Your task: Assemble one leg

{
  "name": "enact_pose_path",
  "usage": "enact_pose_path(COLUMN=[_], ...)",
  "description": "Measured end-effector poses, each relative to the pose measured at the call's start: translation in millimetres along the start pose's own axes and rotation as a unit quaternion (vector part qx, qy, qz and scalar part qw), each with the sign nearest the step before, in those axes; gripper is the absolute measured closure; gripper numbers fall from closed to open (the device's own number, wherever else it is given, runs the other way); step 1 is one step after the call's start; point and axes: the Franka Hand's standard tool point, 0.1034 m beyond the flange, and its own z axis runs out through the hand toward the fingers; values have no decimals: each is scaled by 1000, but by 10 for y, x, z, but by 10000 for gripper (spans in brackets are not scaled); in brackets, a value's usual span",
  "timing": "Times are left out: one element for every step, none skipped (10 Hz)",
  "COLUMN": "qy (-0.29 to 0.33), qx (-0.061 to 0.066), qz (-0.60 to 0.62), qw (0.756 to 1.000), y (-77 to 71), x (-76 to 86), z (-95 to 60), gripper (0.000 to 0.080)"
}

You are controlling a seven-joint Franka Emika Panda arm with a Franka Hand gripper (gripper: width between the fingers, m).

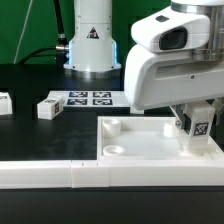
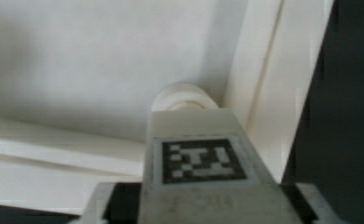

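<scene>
My gripper (image 1: 195, 120) is shut on a leg (image 1: 198, 128), a small white block with a black-and-white tag, held over the near right corner of the large white panel (image 1: 145, 142). In the wrist view the leg (image 2: 204, 140) sits between my fingers (image 2: 118, 202), its far end right at a round corner socket (image 2: 182, 98) of the panel (image 2: 90, 70). I cannot tell whether the leg's tip is in the socket. Two more sockets (image 1: 112, 126) show on the panel's left side.
Two loose legs lie on the black table at the exterior view's left, one (image 1: 48, 107) near the marker board (image 1: 90, 98) and one (image 1: 4, 101) at the edge. A white rail (image 1: 60, 175) runs along the front. The arm's base (image 1: 92, 40) stands at the back.
</scene>
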Motion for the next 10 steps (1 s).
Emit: enact_pose_path(qy=[14, 23, 27, 33, 39, 44, 46, 45, 45, 39], qx=[0, 1, 3, 8, 15, 22, 28, 30, 31, 37], qz=[81, 142, 193, 244, 298, 361, 406, 473, 501, 561], qw=[997, 990, 981, 969, 954, 931, 912, 879, 863, 826], y=[-11, -17, -5, 11, 19, 32, 32, 29, 23, 8], x=[15, 1, 10, 10, 3, -7, -19, -29, -35, -43], z=[4, 6, 5, 5, 3, 3, 9, 14, 19, 26], gripper=[506, 506, 506, 506, 506, 506, 506, 506, 506, 506])
